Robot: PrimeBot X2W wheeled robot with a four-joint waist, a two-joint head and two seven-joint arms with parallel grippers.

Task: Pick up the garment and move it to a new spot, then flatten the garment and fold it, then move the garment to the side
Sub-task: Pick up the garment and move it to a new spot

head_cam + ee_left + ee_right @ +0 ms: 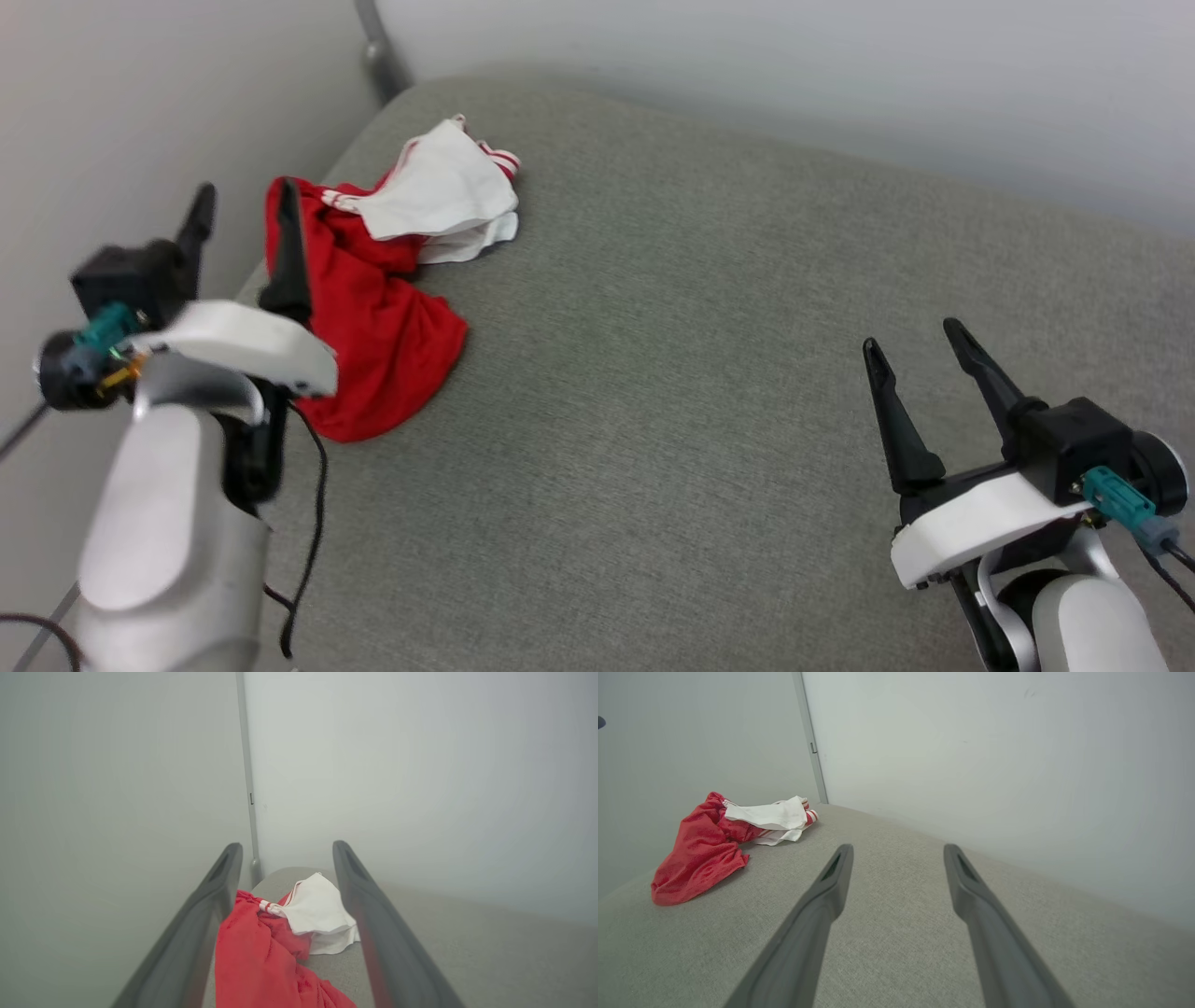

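The garment [373, 308] lies crumpled at the far left corner of the grey fabric surface [700, 373], red body toward me and white sleeves with striped trim at the back. My left gripper [247, 205] hovers open over its left edge, one finger over the red cloth, the other past the surface's edge. In the left wrist view the garment [261, 952] lies between and below the spread fingers [364, 905] of the left gripper [285, 851], not touched. My right gripper [915, 341] stands open at the lower right with nothing between its fingers. The right wrist view shows the garment [705, 849] far to its left.
Pale walls [747, 56] close in behind and to the left of the surface, meeting at a grey post [378, 51] near the corner. A black cable [313, 523] hangs from the left arm. Bare grey fabric spreads between the garment and the right gripper.
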